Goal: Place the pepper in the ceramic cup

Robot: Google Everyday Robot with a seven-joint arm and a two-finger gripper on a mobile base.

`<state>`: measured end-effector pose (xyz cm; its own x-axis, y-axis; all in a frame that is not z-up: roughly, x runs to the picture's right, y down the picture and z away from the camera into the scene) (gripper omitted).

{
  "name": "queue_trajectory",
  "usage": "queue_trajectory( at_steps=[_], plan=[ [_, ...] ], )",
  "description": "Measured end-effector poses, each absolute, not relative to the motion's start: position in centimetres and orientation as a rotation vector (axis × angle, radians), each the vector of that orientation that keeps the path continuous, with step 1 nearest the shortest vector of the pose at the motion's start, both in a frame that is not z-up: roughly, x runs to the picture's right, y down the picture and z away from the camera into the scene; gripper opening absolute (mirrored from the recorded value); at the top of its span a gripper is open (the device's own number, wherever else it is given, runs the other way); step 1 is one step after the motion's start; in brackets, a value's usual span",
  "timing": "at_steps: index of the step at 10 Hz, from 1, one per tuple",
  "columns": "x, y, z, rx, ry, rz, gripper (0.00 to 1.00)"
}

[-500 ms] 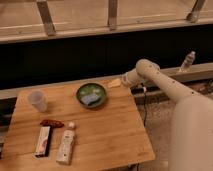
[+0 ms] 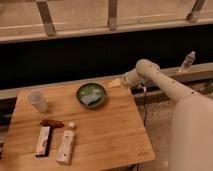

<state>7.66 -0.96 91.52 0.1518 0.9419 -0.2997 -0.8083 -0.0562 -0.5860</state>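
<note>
camera view: looks down on a wooden table [image 2: 110,135] standing before a dark wall, with the robot's pale arm [image 2: 160,82] reaching in from the right.
gripper: gripper [image 2: 114,83] is at the table's far edge, just beside the upper right of the green bowl, apart from the pepper and the cup.
gripper state: jaws spread wide, nothing held between them.
pepper: the dark red pepper [image 2: 52,123] lies flat on the table at the left, its length running left to right, in front of the cup and just above the box.
ceramic cup: the pale ceramic cup [image 2: 37,100] stands upright near the table's far left corner, apart from the pepper.
green bowl [image 2: 78,94]: sits at the far middle of the table, between cup and gripper, with a pale bluish thing [image 2: 91,98] inside it.
box: a flat red-and-white box [image 2: 43,141] lies near the front left edge.
white bottle [image 2: 66,141]: lies on its side just right of the box, cap pointing away.
ledge: a small clear bottle [image 2: 187,61] stands upright on the ledge behind the arm, far right.
</note>
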Motion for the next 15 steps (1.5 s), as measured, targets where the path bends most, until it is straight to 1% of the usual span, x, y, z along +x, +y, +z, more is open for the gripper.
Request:
queue_trajectory(
  at_steps=[15],
  plan=[
    [7.69,-0.95,91.35,-0.747,-0.218,1.426,0.80]
  ],
)
